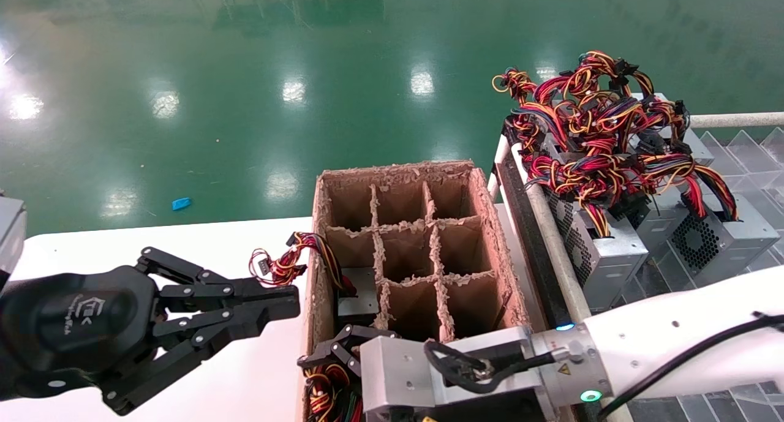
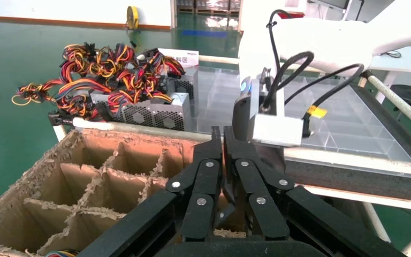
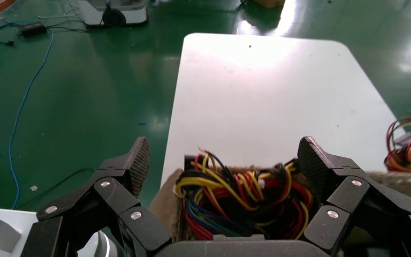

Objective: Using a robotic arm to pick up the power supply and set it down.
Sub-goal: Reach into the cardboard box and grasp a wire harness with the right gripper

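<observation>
Right wrist view shows my right jaws (image 3: 225,160) spread wide, one finger on each side of a bundle of red, yellow, black and blue wires (image 3: 235,198) rising out of the nearest left cell of the brown carton (image 1: 416,250). That bundle belongs to the power supply (image 1: 327,391) I judge to be released in the carton; its metal body is hidden below the wires, so I cannot tell how deep it sits or whether it has bottomed out. From the head view, my right wrist (image 1: 429,373) hangs over the carton's near edge, with the white forearm (image 1: 686,330) running off toward the rack side.

My left jaws (image 1: 278,302) are pressed together on nothing, hovering over the white bench (image 1: 122,238) just left of the carton, near the wires of another unit (image 1: 358,290) seated in the middle-left cell. More supplies (image 1: 612,238) are heaped on the rack to the right.

To do this step well, I would keep the fingers wide and rise straight up, clear of the cardboard dividers, since loose wire loops could snag a fingertip and drag the unit back out. If the aim is instead to grip here, I would go for the metal case, not the wires, which would slip and flex.
</observation>
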Available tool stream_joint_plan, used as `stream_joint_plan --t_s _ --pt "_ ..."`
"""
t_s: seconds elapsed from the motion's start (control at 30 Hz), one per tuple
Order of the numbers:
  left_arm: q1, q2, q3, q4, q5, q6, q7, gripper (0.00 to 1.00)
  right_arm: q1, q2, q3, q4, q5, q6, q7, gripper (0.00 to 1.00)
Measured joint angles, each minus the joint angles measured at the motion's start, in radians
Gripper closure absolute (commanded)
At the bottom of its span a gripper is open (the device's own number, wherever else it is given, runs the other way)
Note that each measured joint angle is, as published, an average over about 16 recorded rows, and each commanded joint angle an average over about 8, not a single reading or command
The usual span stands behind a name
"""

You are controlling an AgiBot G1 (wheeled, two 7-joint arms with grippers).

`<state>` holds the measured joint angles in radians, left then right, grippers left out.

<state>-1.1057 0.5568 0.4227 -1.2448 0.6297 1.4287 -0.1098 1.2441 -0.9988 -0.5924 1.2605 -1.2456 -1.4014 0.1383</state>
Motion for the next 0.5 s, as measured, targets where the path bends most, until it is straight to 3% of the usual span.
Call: stream_joint_plan --t_s 0.23,0.5 --pt "0.0 0.0 0.0 0.0 0.0 0.0 0.0 1.0 -0.001 -0.017 -0.006 -0.051 -0.017 0.013 -0.02 0.0" --pt "0.0 0.0 0.0 0.0 0.0 0.0 0.0 1.0 0.0 -0.013 0.003 -0.089 -0.006 0.014 -0.034 0.18"
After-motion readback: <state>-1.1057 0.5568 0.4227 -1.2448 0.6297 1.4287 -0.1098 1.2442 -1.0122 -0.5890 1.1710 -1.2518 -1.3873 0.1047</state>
